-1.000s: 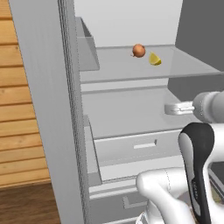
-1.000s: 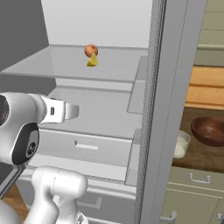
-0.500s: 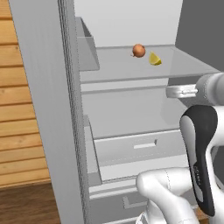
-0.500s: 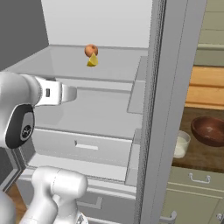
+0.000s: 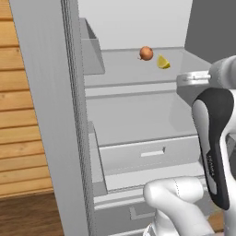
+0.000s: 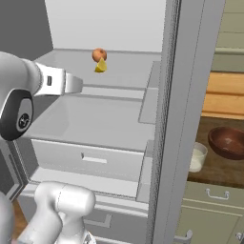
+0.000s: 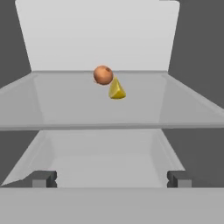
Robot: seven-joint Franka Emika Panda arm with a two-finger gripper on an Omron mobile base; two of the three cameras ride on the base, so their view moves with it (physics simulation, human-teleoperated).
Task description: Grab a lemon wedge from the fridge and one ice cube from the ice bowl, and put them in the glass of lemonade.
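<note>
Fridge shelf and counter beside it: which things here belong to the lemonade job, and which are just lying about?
Part of the job:
- lemon wedge on the fridge shelf
- open gripper, fingers apart, short of the shelf
- brown bowl on the counter
- small white cup beside it

Just lying about:
- round orange-brown fruit next to the wedge

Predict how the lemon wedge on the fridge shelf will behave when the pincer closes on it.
The lemon wedge looks tiny, so probably light and easily nudged. Its tapered faces may let it slip sideways. It sits close beside an orange-brown fruit, which looks round and could roll if bumped.
</note>
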